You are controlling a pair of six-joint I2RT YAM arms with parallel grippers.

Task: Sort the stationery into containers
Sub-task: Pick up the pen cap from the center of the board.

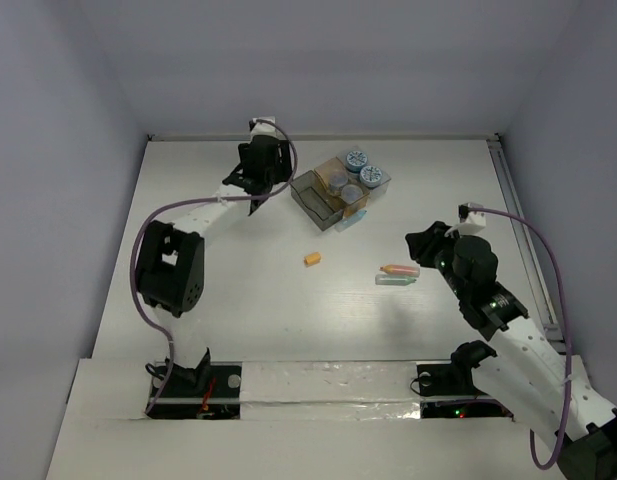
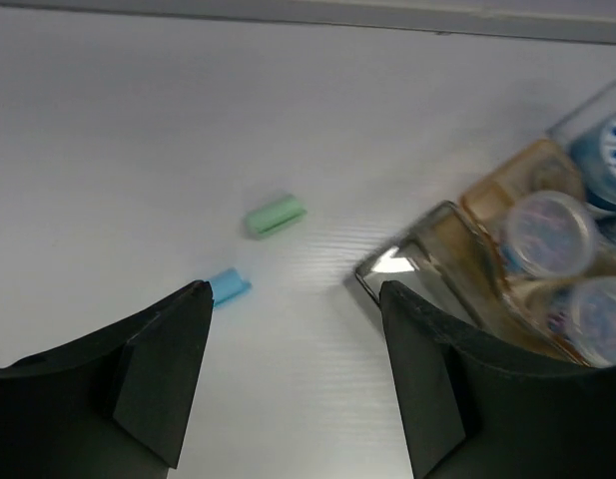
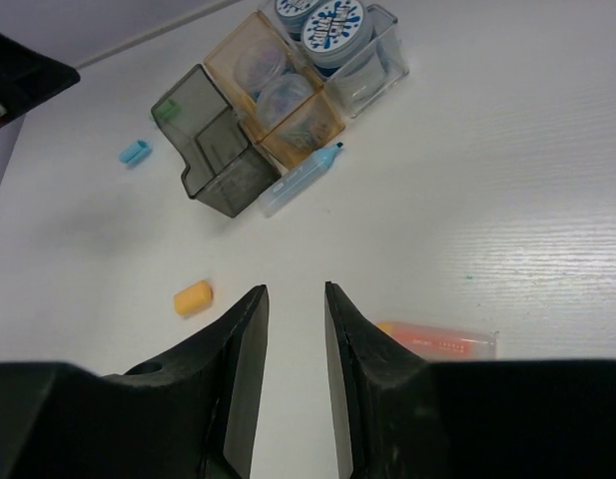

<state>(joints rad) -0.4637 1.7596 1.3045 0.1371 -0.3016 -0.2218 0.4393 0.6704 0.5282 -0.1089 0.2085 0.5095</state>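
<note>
The containers stand joined at the back middle: a dark grey box, a tan box with purplish cylinders in it, and a clear box with blue-and-white rolls. A light blue stick lies against them. On the table lie a green block and a blue block. My left gripper hovers open just left of the dark box, with nothing in it. Further forward lie an orange block, an orange stick and a pale green stick. My right gripper is open and holds nothing, just behind the orange stick.
The white table is walled at the back and sides. A rail runs along its right edge. The left arm's elbow rises over the left middle. Purple cables loop off both arms.
</note>
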